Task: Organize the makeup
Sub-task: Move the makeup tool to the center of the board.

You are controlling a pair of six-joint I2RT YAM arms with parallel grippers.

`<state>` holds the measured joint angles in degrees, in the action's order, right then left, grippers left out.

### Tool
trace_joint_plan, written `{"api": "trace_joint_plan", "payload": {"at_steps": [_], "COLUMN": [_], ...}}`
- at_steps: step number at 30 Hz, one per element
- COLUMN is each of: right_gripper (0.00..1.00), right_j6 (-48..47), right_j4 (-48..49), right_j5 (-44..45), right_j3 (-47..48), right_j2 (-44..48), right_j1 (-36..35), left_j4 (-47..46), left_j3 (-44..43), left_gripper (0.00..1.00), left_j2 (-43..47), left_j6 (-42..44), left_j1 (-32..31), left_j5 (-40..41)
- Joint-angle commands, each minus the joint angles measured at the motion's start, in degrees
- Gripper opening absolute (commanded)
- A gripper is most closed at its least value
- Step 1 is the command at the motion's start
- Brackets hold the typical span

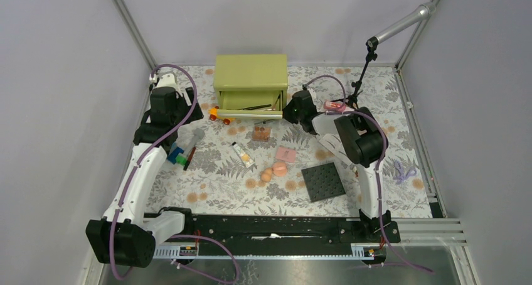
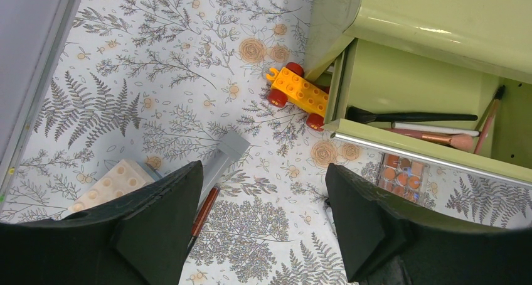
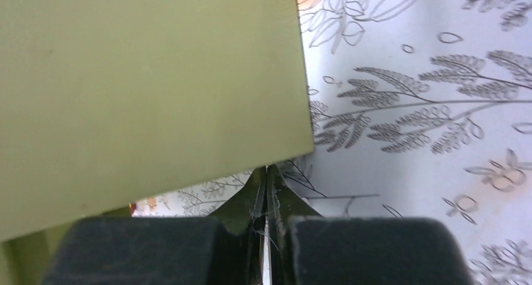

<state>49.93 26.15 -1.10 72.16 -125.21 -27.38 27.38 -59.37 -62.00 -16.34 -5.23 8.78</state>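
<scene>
Two peach sponges (image 1: pixel 276 170) sit on the table (image 1: pixel 213 184) near the pink compact (image 1: pixel 286 153). Brushes (image 2: pixel 414 117) lie in the green drawer (image 2: pixel 389 71). Left gripper (image 2: pixel 263 172) is wide open. Right gripper (image 3: pixel 266 184) is shut tight by the drawer.

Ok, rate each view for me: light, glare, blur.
Top external: even, soft light, sharp throughout, faint shadows. Left wrist: a glare streak on top of the green box; the open left hand is dark along the bottom. Right wrist: the box's wall looms close and featureless at upper left; the shut right hand looks soft.
</scene>
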Motion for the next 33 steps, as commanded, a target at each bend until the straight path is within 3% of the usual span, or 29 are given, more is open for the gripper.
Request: {"api": "trace_joint_plan", "payload": {"at_steps": [1,13,29,33], "right_gripper": [0.00,0.00,0.03,0.12], "right_j6": [-3.35,-3.92,-7.10,-7.23], "right_j4": [-7.11,6.91,8.61,10.67], "right_j5": [4.26,-15.72,-13.67,-12.68], "right_j3": [-2.80,-13.88,-24.53,-24.68], "right_j2": [4.87,5.56,11.46,11.30], "right_j1": [-0.27,-0.33,-0.64,-0.62], "left_j4": [-1.88,-1.89,-1.90,-1.89], "left_j3": [0.23,0.23,0.22,0.27], "left_gripper": [0.79,0.79,0.79,0.79], "left_j2": [0.57,0.77,0.47,0.30], "left_j6": [-0.19,-0.19,-0.27,-0.27], "left_j1": [0.31,0.31,0.36,0.25], "left_j5": [-0.58,-0.78,-0.95,-1.07]}}
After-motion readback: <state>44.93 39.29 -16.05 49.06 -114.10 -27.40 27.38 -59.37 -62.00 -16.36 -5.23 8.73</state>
